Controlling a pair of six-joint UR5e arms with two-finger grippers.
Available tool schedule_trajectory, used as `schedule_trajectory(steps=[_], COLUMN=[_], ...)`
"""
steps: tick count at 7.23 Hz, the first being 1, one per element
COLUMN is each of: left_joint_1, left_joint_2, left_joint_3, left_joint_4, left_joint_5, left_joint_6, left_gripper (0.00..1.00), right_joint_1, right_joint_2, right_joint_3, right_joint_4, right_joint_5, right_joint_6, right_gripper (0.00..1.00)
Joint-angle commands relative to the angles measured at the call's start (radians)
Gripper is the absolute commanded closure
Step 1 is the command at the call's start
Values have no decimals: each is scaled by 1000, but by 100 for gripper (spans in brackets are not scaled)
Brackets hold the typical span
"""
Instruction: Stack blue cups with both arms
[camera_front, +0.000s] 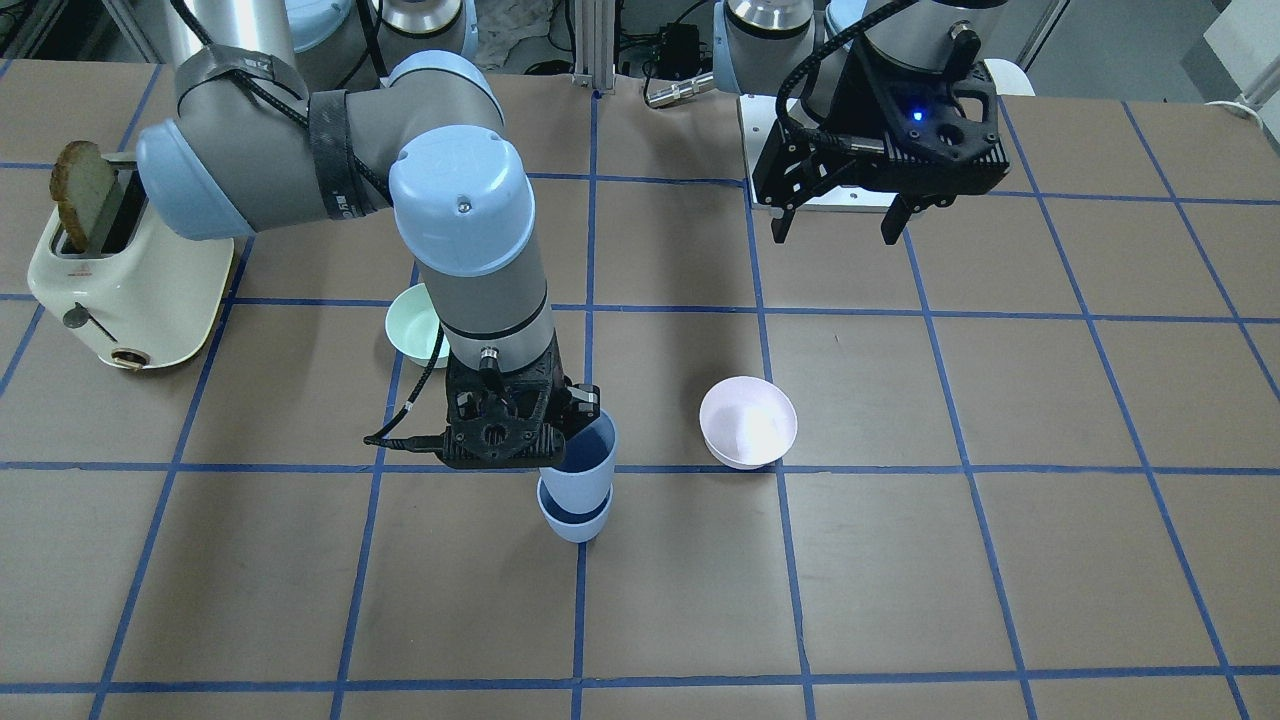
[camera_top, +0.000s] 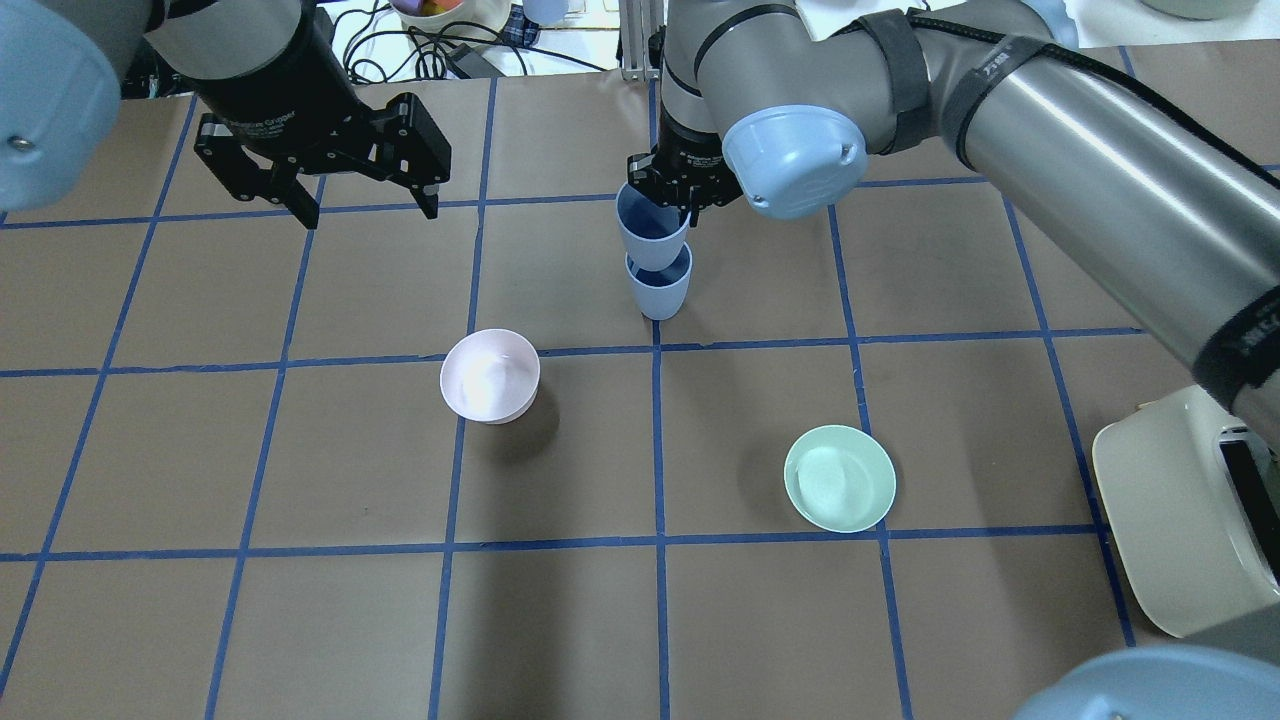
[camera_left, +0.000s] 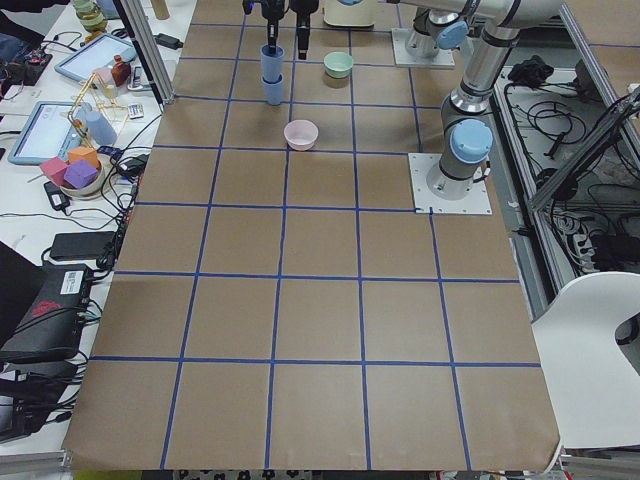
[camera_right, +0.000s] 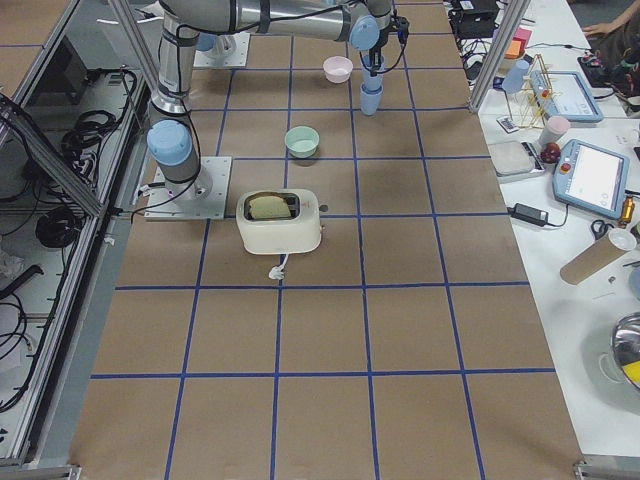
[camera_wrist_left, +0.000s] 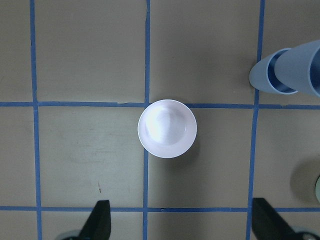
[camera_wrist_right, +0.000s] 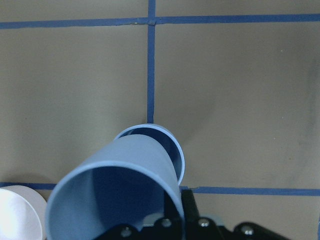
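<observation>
You have the right gripper (camera_top: 680, 197) clamped on the rim of the upper blue cup (camera_top: 648, 232). That cup leans slightly, and its base is lowered into the mouth of the lower blue cup (camera_top: 660, 292). The lower cup stands upright on the table (camera_top: 300, 620), on a blue tape line. The left gripper (camera_top: 368, 210) hangs well apart, jaws wide and holding nothing. The pink bowl (camera_top: 489, 375) sits near the cups, the mint bowl (camera_top: 840, 478) farther off.

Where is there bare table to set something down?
Bare: the squares on the robot's side of the pink bowl and green bowl, and the gap between them. Crowded: around the two cups, where the right gripper holds the upper cup. The toaster fills the robot's right end.
</observation>
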Motion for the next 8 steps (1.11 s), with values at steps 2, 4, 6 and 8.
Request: schedule_trajectory(steps=[2, 4, 6, 8], left_joint_1=[0, 0, 0, 0], left_joint_2=[0, 0, 0, 0], left_joint_3=[0, 0, 0, 0], left_joint_4=[0, 0, 0, 0], left_joint_5=[0, 0, 0, 0], left_joint_6=[0, 0, 0, 0], left_gripper=[0, 0, 0, 0], right_joint_1=[-3, -38, -144, -288], right_joint_2=[18, 21, -9, -76], right_joint_3=[2, -22, -113, -188], right_joint_4=[0, 7, 132, 327], right_joint_5=[-5, 3, 5, -73], right_joint_6=[16, 1, -47, -262], right_gripper=[47, 3, 1, 1])
